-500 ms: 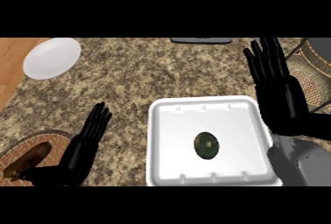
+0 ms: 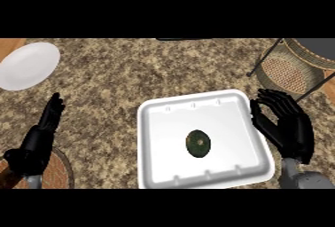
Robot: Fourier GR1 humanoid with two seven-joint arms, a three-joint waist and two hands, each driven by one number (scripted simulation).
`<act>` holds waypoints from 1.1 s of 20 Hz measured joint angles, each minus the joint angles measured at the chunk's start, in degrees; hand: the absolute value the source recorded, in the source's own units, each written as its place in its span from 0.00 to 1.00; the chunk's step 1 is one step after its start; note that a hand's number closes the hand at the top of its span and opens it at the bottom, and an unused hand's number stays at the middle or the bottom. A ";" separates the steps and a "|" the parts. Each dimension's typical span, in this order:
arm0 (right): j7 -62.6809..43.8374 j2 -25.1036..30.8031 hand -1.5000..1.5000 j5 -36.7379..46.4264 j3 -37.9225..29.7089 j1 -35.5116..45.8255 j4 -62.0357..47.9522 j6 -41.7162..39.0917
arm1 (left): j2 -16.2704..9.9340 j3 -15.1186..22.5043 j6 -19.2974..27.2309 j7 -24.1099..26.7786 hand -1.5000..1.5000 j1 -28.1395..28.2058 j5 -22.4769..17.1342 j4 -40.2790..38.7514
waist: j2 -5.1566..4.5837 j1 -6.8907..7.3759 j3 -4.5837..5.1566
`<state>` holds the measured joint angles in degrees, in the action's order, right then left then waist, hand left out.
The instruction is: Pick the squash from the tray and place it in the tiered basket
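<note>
Hovering beside the tray (image 2: 153,170), the right hand (image 2: 288,128) has fingers relaxed.

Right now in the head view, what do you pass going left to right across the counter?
White plate → left hand → white tray with the squash in its middle → right hand. The tiered basket sits farther back at the right, overlapping the right hand's span.

One squash (image 2: 198,143); one tray (image 2: 226,175); one plate (image 2: 27,65); one tiered basket (image 2: 294,71); two hands.
</note>
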<state>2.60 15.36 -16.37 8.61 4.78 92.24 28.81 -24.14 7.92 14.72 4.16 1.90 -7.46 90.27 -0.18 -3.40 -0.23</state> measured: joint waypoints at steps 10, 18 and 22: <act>-12.48 5.64 0.00 17.97 9.90 -19.50 11.26 14.91 | -2.04 -0.21 1.51 -6.32 0.50 -6.20 4.76 -4.30 | 0.25 1.52 0.43; -37.68 22.69 0.00 26.32 15.42 -18.23 22.47 2.78 | -2.10 0.05 0.64 -8.16 0.50 -9.63 5.49 -5.49 | 0.00 3.36 0.68; -54.23 25.03 0.00 29.47 16.66 -10.56 27.35 -2.78 | -1.60 0.16 -0.05 -7.88 0.50 -10.88 5.88 -6.88 | -0.03 4.01 0.59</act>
<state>-51.63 40.39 13.11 25.27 -5.78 119.59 26.02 -25.75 8.08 14.67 -3.72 -8.98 -1.58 83.39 -0.20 0.62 0.36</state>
